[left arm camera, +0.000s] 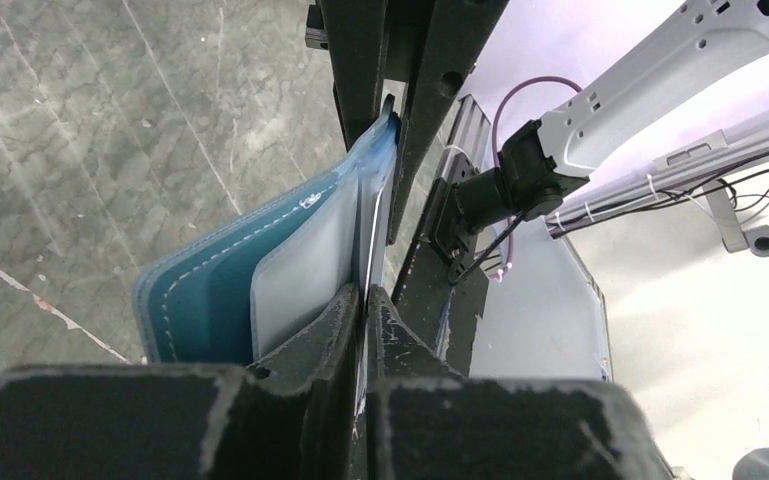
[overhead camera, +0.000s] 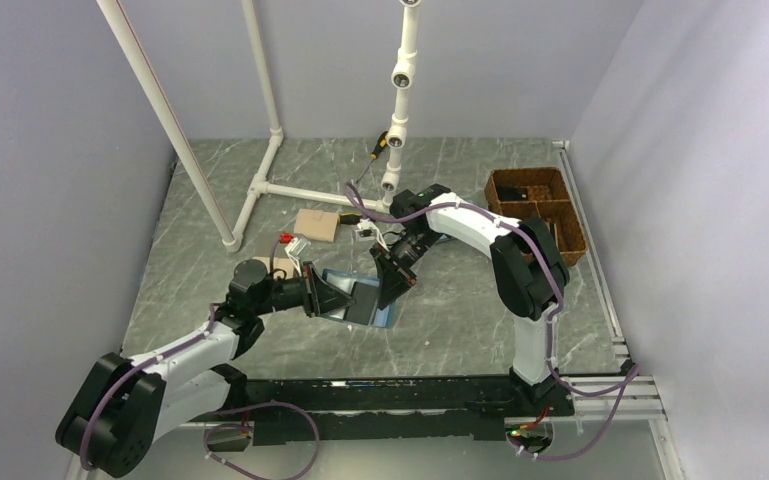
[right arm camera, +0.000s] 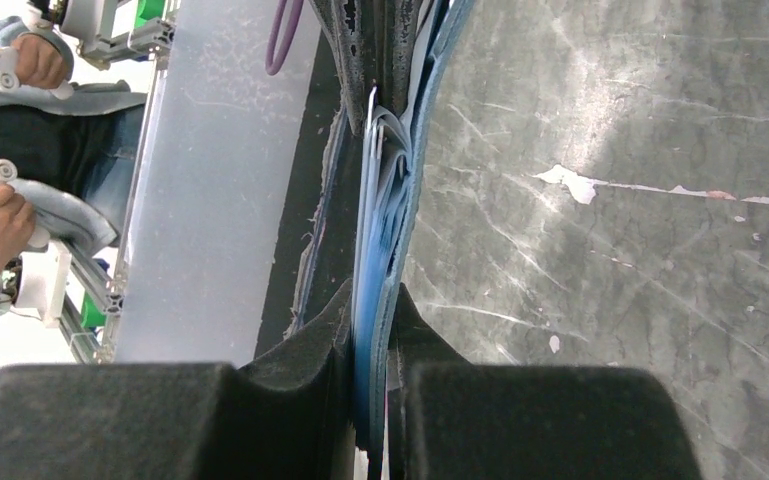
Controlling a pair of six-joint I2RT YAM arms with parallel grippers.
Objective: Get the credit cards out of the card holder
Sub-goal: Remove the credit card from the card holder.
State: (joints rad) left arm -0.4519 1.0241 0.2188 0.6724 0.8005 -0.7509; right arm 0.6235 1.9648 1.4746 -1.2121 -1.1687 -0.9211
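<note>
Both the left gripper [left arm camera: 365, 300] and right gripper [right arm camera: 372, 315] pinch the card holder [left arm camera: 200, 300]; one should anchor, one slide the credit cards [right arm camera: 373, 140] straight out.

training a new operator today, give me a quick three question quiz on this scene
1. True or false: neither gripper touches the card holder.
2. What sits on the far right of the table? A) a brown basket B) a kettle C) a stack of plates
3. Short answer: what are the fingers of the left gripper closed on?
Key: 1 false, the left gripper and the right gripper both clamp it. 2 A. 3 the card holder.
</note>
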